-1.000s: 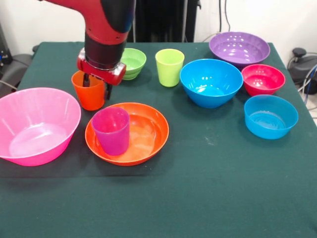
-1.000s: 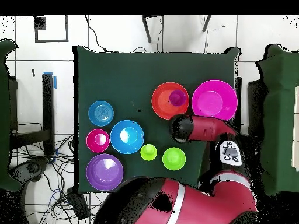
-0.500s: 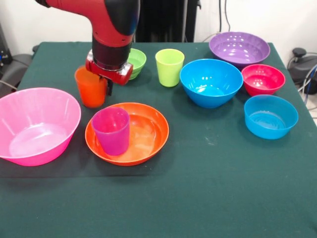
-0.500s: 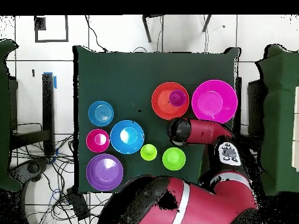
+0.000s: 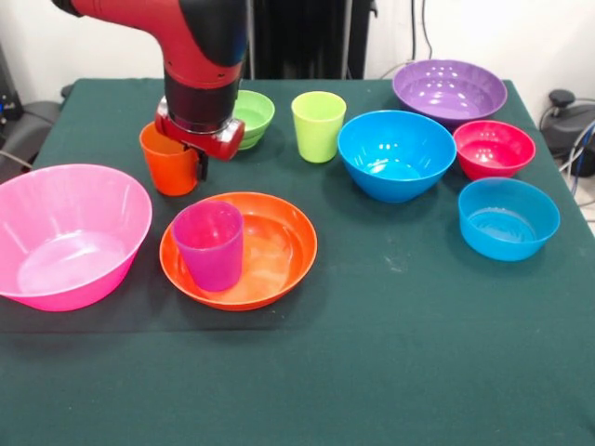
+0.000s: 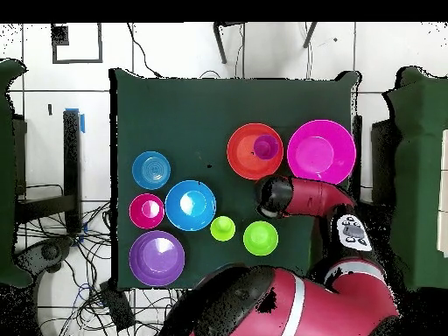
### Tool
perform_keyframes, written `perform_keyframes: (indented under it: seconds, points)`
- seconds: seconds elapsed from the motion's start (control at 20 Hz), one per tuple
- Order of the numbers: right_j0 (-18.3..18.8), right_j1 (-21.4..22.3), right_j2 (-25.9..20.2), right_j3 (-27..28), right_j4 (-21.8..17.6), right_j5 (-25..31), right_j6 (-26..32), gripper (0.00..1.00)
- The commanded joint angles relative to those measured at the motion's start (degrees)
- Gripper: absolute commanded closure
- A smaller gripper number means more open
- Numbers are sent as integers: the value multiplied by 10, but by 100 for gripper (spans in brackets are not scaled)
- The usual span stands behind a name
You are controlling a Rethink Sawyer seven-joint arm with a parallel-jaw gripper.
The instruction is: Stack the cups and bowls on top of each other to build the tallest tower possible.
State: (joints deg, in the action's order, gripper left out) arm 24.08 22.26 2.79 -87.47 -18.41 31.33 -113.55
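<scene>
Green cloth covers the table [image 5: 390, 372], and on it the bowls and cups are spread out singly, with no tower begun beyond the purple cup [image 5: 208, 244] standing inside the orange bowl [image 5: 270, 251] at lower centre of the front view. Against half a second ago, the orange cup [image 5: 167, 163] has shifted a little toward the left of the frame and sits slightly higher, carried by the gripper [image 5: 198, 139]; 1 second ago it sat lower, so it appears lifted (its base seems clear of the cloth, though I cannot be sure). That suggests the next placement is into or onto the purple cup. The red arm drops in from the upper left of the frame, wrist vertical over the cup's rim; its fingers appear to pinch the cup's wall. The pink bowl [image 5: 65, 232] waits at the left edge.
</scene>
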Motion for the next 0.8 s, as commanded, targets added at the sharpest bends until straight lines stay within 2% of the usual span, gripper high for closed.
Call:
perform_keyframes:
  seconds: [0.05,0.4,0.6,0.65,0.8]
  points:
    - [-29,31,-67,8,18,101,24,100]
    - [-70,58,-64,65,37,207,10,100]
    - [-85,76,-65,75,62,271,-7,100]
    - [-85,84,-68,68,76,269,-18,100]
    - [-97,90,-72,59,104,213,-60,100]
